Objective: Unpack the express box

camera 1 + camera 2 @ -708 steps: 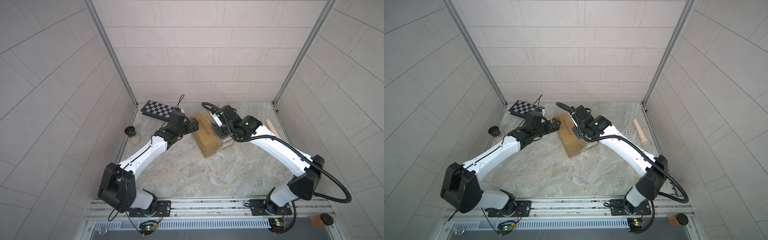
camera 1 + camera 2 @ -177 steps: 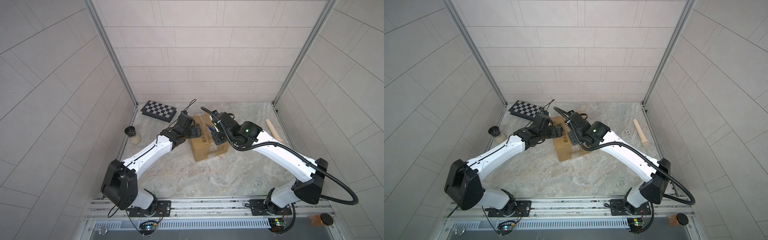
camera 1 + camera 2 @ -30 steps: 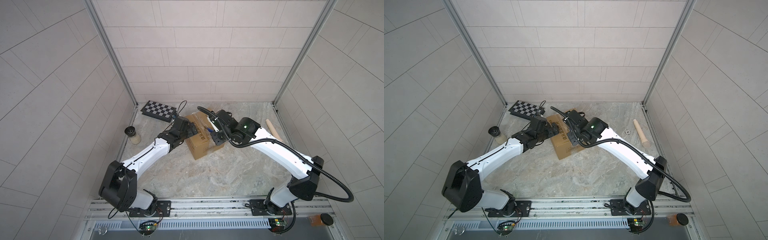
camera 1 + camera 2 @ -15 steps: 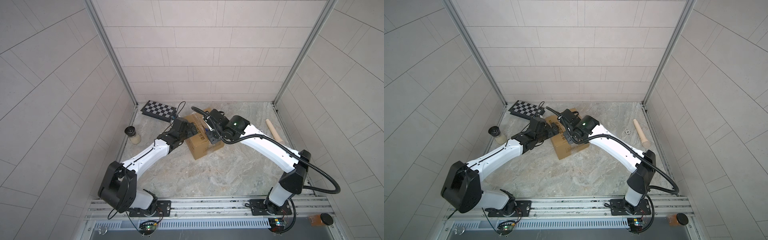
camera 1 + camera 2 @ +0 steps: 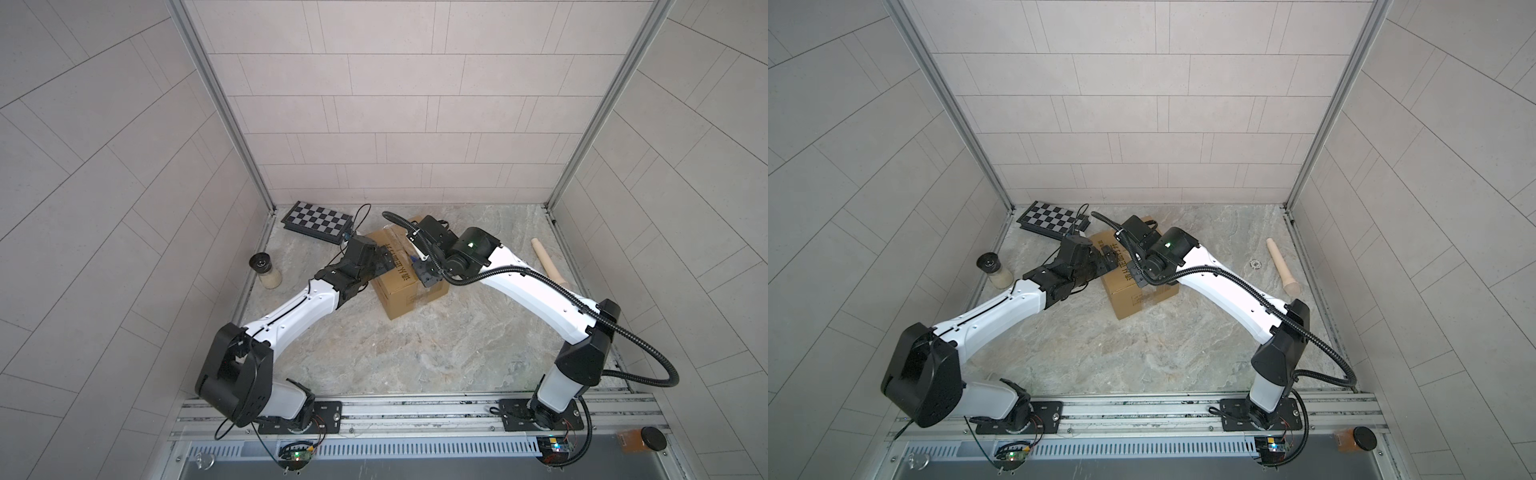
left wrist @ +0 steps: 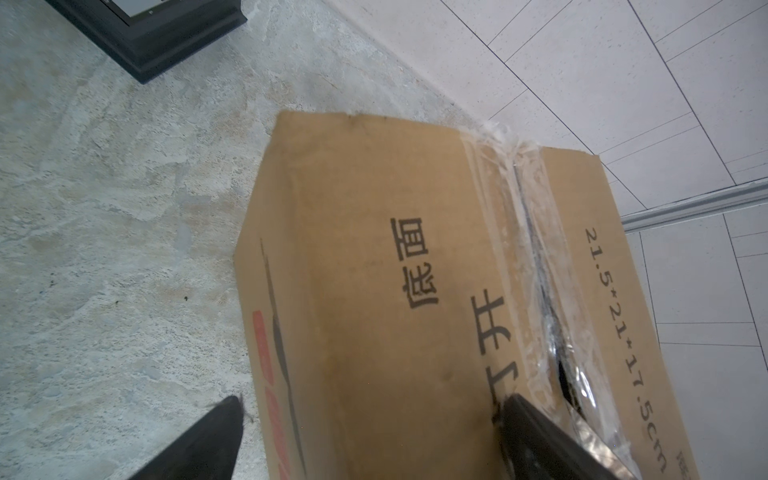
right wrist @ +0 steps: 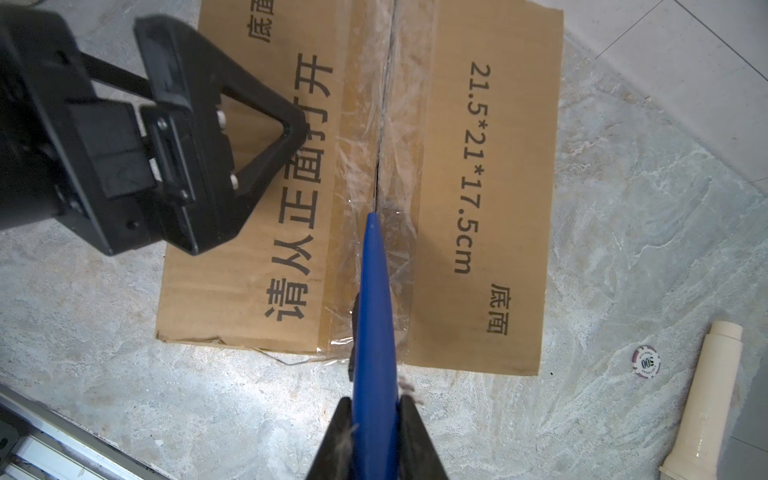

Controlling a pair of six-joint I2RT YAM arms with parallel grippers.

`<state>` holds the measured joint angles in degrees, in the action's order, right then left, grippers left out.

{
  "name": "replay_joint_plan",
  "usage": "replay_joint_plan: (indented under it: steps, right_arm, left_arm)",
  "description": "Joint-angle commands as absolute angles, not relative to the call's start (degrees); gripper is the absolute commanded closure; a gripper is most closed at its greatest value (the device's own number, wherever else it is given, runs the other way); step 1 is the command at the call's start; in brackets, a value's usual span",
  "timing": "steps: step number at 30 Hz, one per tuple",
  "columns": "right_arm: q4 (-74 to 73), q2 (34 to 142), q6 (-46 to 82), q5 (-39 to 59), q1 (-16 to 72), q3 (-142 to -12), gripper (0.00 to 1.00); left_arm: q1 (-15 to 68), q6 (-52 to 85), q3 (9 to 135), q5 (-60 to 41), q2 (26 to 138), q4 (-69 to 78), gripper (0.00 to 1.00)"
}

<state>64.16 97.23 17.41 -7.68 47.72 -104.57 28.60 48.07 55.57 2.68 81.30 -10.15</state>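
Note:
The express box [image 5: 399,286] is a brown carton with black print, standing on the stone floor in both top views. Clear tape [image 7: 384,124] runs along its top seam, and a dark slit shows in it. My left gripper [image 6: 370,409] is open and straddles the box's left top edge. One of its fingers [image 6: 536,436] rests on the top by the tape, while the second hangs beside the box's side. My right gripper [image 7: 372,401] is shut on a blue pointed tool [image 7: 374,291], whose tip lies on the taped seam.
A checkered board case [image 5: 318,221] lies behind the box by the back wall. A jar with a black lid [image 5: 266,270] stands at the left wall. A cream cylinder [image 5: 546,262] and a small chip [image 7: 646,361] lie to the right.
My right arm has shifted a little to the left over the box top, with the blue tool still held. The left gripper and the box have hardly moved.

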Motion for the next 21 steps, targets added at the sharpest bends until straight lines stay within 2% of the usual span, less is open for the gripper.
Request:
replay_joint_plan:
  steps: [1,9,13,21]
  right_arm:
    - [77.50,94.39,17.60,-3.41,48.45,-105.35,1.00]
    - [79.67,92.47,19.15,-3.54,49.05,-103.93,1.00]
    - [75.93,91.94,17.34,-3.63,49.05,-101.94,1.00]
    - [72.11,97.50,14.05,-1.23,47.90,-107.68,1.00]
  left_arm:
    - [28.29,47.20,52.51,6.33,84.02,-21.79,0.00]
    - [28.32,47.03,52.38,6.63,83.86,-20.04,0.00]
    - [28.26,47.11,52.47,6.24,83.69,-19.24,0.00]
    - [28.26,47.15,50.09,-1.40,81.26,-10.67,0.00]
